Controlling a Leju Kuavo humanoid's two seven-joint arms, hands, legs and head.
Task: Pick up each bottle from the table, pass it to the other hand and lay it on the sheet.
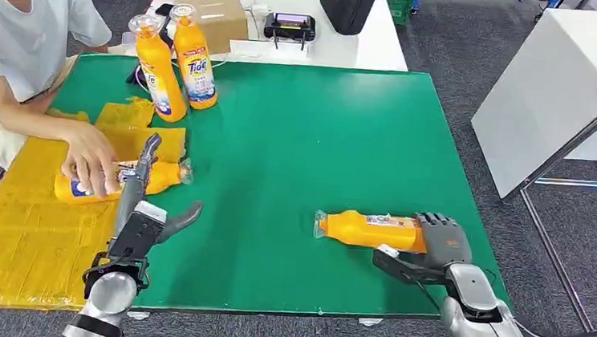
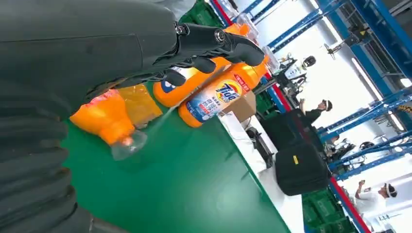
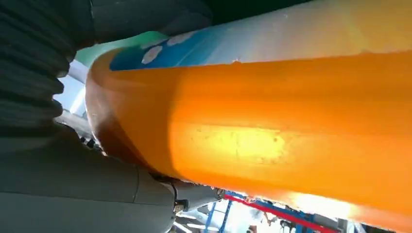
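Observation:
An orange bottle (image 1: 371, 229) (image 3: 272, 126) lies on the green table (image 1: 298, 136) near its front right. My right hand (image 1: 442, 240) grips its base, fingers over the far side and thumb on the near side. A second orange bottle (image 1: 162, 177) (image 2: 104, 119) lies at the edge of the yellow sheet (image 1: 25, 227), and a person's hand (image 1: 91, 159) rests on it. My left hand (image 1: 140, 212) (image 2: 121, 43) is open just beside it, fingers stretched over the bottle's neck end and thumb spread to the side. Two Tide bottles (image 1: 161, 69) (image 1: 195, 60) stand upright at the back left.
A person (image 1: 16, 34) sits at the table's left side, leaning over the sheet. Behind the green table a white table carries a cardboard box (image 1: 213, 13), a black bag (image 1: 347, 2) and a handheld controller (image 1: 289, 27). Another white table (image 1: 559, 84) stands to the right.

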